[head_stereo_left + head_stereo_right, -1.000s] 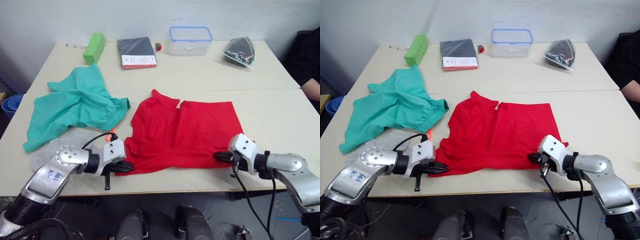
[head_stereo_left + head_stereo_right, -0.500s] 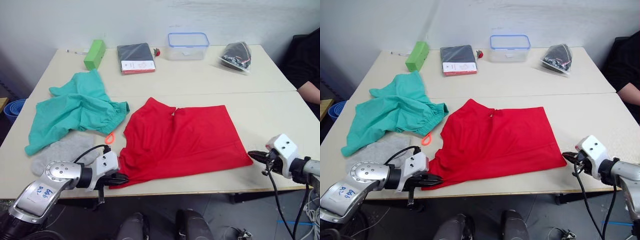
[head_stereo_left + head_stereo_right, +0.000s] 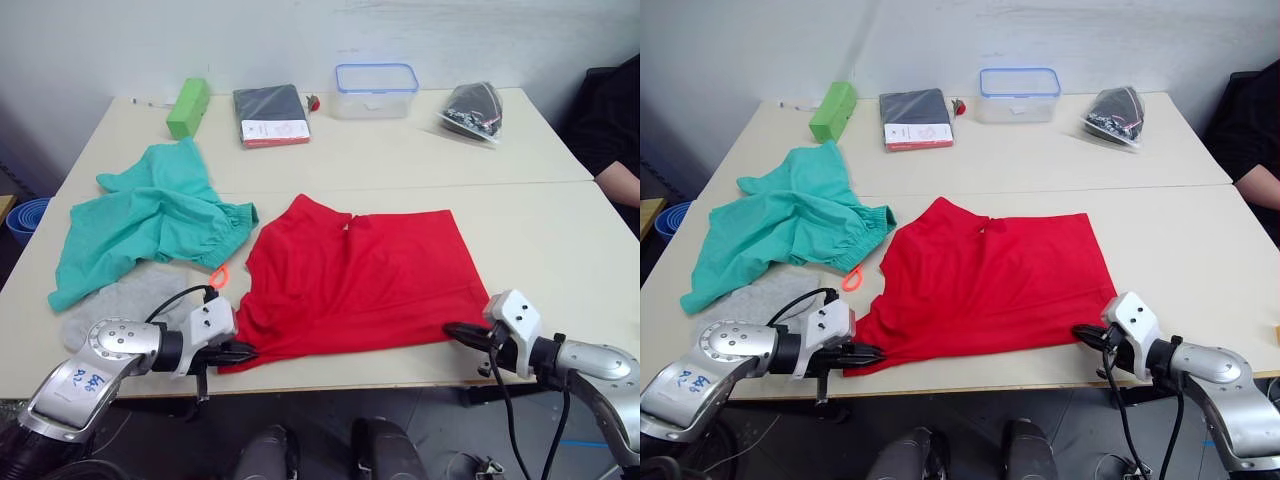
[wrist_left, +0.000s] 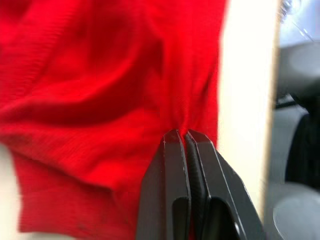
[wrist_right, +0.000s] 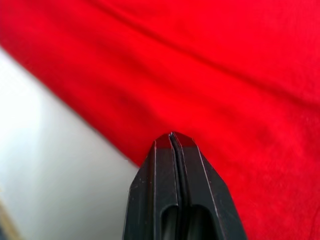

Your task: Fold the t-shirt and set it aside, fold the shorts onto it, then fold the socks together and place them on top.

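While the t-shirt [image 3: 362,275] lies spread flat at the centre of the table [image 3: 560,235], both arms sit low at its near edge. Lower left of the frame, the left gripper [image 3: 243,352] has its jaws pinched tight on the shirt's near left corner, red fabric bunching up between the black fingers [image 4: 172,170] in the wrist view. Lower right, the right gripper [image 3: 456,331] has its jaws pressed together at the shirt's near right corner; the wrist view shows the closed tips over red cloth right at its edge, but I cannot tell whether any fabric is caught between them. Over on the left, the shorts [image 3: 150,215] lie crumpled, orange drawstring loop [image 3: 219,275] peeking out by the shirt. Just below them, the socks [image 3: 125,300] rest beside the left arm. Along the far edge: a green box [image 3: 188,107], a dark packet [image 3: 270,115], a clear container [image 3: 376,90], a bag [image 3: 474,110].
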`<state>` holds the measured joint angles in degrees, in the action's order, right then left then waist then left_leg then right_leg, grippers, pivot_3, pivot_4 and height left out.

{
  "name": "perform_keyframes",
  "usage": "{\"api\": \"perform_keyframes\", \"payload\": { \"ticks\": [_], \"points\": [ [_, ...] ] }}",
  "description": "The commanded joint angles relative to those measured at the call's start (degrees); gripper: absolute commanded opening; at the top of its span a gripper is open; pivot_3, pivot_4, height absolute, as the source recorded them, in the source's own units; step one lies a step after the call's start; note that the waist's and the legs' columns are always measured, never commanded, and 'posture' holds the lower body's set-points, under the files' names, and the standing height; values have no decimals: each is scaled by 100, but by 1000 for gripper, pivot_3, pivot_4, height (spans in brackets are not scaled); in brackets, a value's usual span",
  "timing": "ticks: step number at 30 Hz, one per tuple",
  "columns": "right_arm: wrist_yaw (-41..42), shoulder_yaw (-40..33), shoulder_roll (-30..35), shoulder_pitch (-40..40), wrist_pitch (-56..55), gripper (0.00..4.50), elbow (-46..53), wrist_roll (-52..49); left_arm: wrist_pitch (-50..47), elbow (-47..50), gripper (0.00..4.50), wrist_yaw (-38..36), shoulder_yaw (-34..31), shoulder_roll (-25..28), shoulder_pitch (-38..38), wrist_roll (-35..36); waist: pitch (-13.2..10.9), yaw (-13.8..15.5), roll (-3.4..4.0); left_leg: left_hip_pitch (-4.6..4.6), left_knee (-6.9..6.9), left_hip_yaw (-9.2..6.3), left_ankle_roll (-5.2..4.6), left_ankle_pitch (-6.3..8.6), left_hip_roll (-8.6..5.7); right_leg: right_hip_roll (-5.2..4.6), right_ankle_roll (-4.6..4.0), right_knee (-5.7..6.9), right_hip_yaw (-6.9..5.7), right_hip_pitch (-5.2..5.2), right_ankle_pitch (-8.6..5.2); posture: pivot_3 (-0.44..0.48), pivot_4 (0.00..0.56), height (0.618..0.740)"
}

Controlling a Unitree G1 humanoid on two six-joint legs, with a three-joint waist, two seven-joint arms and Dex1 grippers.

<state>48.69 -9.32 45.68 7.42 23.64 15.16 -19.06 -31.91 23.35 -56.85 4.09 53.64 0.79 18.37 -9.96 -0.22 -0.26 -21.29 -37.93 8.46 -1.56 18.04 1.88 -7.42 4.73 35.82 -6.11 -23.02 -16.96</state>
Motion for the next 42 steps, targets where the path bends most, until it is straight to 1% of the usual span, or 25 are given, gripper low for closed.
{"api": "perform_keyframes", "payload": {
  "ticks": [1, 4, 7, 9, 11, 14, 16, 18, 20, 22, 23, 24, 25, 26, 28, 30, 31, 32, 33, 34, 36, 37, 39, 42],
  "points": [
    [-121, -143, 265, 252, -2, 0, -424, 385, 45, -46, 55, -14, 100, 155, -185, -241, 2, 6, -3, 0, 0, 0, -5, 3, 0, -1, 0, -3, 0, 2, 0, 0, 150, 740],
    [-69, -393, 505, 425, -74, 0, -721, 457, 16, -120, 55, 150, -35, 98, -197, -209, 7, 22, -11, 4, 2, -3, -34, 20, 2, -1, -1, -15, -3, 13, -1, 0, 150, 740],
    [33, -542, 655, 497, -140, 0, -876, 400, -26, -114, 55, 172, -84, 81, -208, -130, 14, 20, -24, 6, 2, -10, -37, 22, 3, -1, -1, -25, -7, 22, -1, 0, 150, 740],
    [191, -687, 707, 500, -198, 0, -927, 266, -114, -67, 55, 183, -138, 57, -223, -47, 14, 18, -24, 6, 3, -10, -37, 22, 5, -1, -3, -28, -7, 23, -2, 0, 150, 740],
    [414, -937, 655, 307, -64, 0, -704, -181, -224, 39, 55, 204, -214, 33, -247, 57, 10, 19, -17, 6, 4, -10, -37, 22, 6, -1, -6, -28, -7, 23, -4, 0, 150, 740],
    [591, -1214, 697, -171, 462, 0, -408, -847, -478, 249, 55, 128, -502, 75, -247, 393, -10, -16, 12, 3, 5, -9, -38, 21, 6, -1, -4, -27, -5, 19, -3, 0, 150, 740],
    [647, -1267, 816, -620, 755, 0, -430, -1088, -852, 403, 55, -50, -888, 143, -128, 919, -20, -50, 16, -2, 5, -5, -40, 18, 7, -1, -4, -22, -4, 8, -2, 0, 150, 740],
    [636, -1223, 908, -1165, 1060, 0, -572, -1240, -1368, 442, 55, -266, -1304, 251, 125, 1594, -32, -56, 8, -16, 5, -6, -35, 11, 9, 0, -5, -9, -6, -12, -3, 0, 150, 740],
    [615, -1039, 982, -1749, 1368, 0, -794, -1312, -1878, 284, 55, -451, -1608, 400, 582, 2196, -38, -43, -1, -39, 5, -6, -23, -10, 8, 0, -6, 1, -7, -42, -3, 0, 150, 740],
    [615, -798, 1002, -2327, 1649, 0, -1086, -1311, -2300, -56, 486, -502, -1695, 503, 1137, 2536, -39, -1, -1, -48, 5, -9, -23, -32, 8, 0, -8, 3, -15, -51, -4, 0, 150, 740],
    [551, -599, 961, -2727, 1786, 0, -1323, -1219, -2456, -334, 627, -453, -1623, 483, 1554, 2585, -40, 10, -1, -48, 5, -9, -20, -35, 6, 0, -9, 3, -17, -51, -5, 0, 150, 740],
    [468, -363, 882, -3154, 1882, 365, -1612, -1072, -2605, -691, 953, -392, -1503, 427, 2026, 2580, -41, 10, 0, -52, 5, -9, -20, -36, 2, 0, -9, 4, -19, -53, -5, 0, 150, 740],
    [397, -117, 802, -3522, 1891, 585, -1878, -892, -2690, -1046, 1265, -350, -1366, 356, 2452, 2527, -41, 5, -1, -59, 5, -9, -22, -37, -1, -1, -7, 2, -20, -58, -4, 0, 150, 740],
    [362, 170, 699, -3896, 1778, 918, -2169, -662, -2732, -1473, 1600, -314, -1178, 256, 2907, 2397, -42, -2, -2, -63, 0, -8, -24, -38, -4, 0, -2, 3, -21, -59, -1, 0, 150, 740],
    [382, 622, 526, -4429, 1577, 1617, -2581, -307, -2686, -2126, 2220, -330, -845, 112, 3519, 2114, -42, -9, -3, -82, -8, -6, -30, -43, -12, 0, 9, 7, -23, -71, 5, 0, 150, 740],
    [455, 1033, 353, -4945, 1422, 2194, -3055, 42, -2710, -2557, 2740, -628, -539, 113, 3946, 1995, -42, -23, -3, -92, -8, -1, -32, -45, -16, 2, 13, 7, -24, -80, 8, 0, 150, 740],
    [514, 1210, 304, -5141, 1303, 2618, -3279, 212, -2558, -2646, 3075, -850, -403, 151, 4050, 1917, -43, -41, -4, -94, -10, 4, -33, -46, -16, 7, 14, 11, -23, -83, 8, 0, 150, 740],
    [549, 1380, 251, -5334, 1147, 2897, -3520, 404, -2376, -2760, 3353, -1010, -242, 174, 4164, 1777, -43, -57, -4, -104, -10, 10, -35, -47, -15, 12, 14, 13, -22, -91, 8, 0, 150, 740],
    [575, 1532, 204, -5517, 988, 3212, -3770, 583, -2228, -2968, 3619, -1029, -92, 119, 4326, 1591, -44, -71, -5, -115, -9, 13, -35, -46, -15, 19, 15, 21, -24, -102, 9, 0, 150, 740],
    [600, 1688, 134, -5722, 796, 3621, -4054, 780, -2132, -3300, 3946, -948, 64, -7, 4561, 1372, -44, -85, -5, -125, -9, 15, -35, -45, -15, 49, 17, 23, -34, -110, 10, 0, 150, 740],
    [613, 1873, -38, -6104, 465, 4269, -4606, 1076, -1803, -3956, 4490, -796, 410, -245, 4952, 851, -44, -83, -6, -173, -20, 19, -36, -44, -12, 71, 32, 22, -46, -152, 18, 0, 150, 740],
    [605, 1920, -145, -6319, 367, 4467, -4917, 1184, -1579, -4296, 4500, -758, 577, -370, 5118, 580, -44, -90, -6, -194, -31, 18, -39, -46, -12, 76, 39, 23, -48, -168, 22, 0, 150, 740],
    [598, 2040, -303, -6673, 62, 4467, -5459, 1439, -1254, -4962, 4500, -649, 740, -677, 5435, 204, -44, -108, -6, -200, -33, 24, -41, -47, -12, 81, 49, 16, -49, -169, 27, 0, 150, 740],
    [654, 2201, -493, -7131, -378, 4467, -6218, 1787, -959, -5779, 4500, -606, 737, -1142, 5823, -64, -47, -131, -11, -201, -36, 26, -50, -52, -12, 80, 58, 15, -46, -166, 32, 0, 150, 740]
  ]
}}
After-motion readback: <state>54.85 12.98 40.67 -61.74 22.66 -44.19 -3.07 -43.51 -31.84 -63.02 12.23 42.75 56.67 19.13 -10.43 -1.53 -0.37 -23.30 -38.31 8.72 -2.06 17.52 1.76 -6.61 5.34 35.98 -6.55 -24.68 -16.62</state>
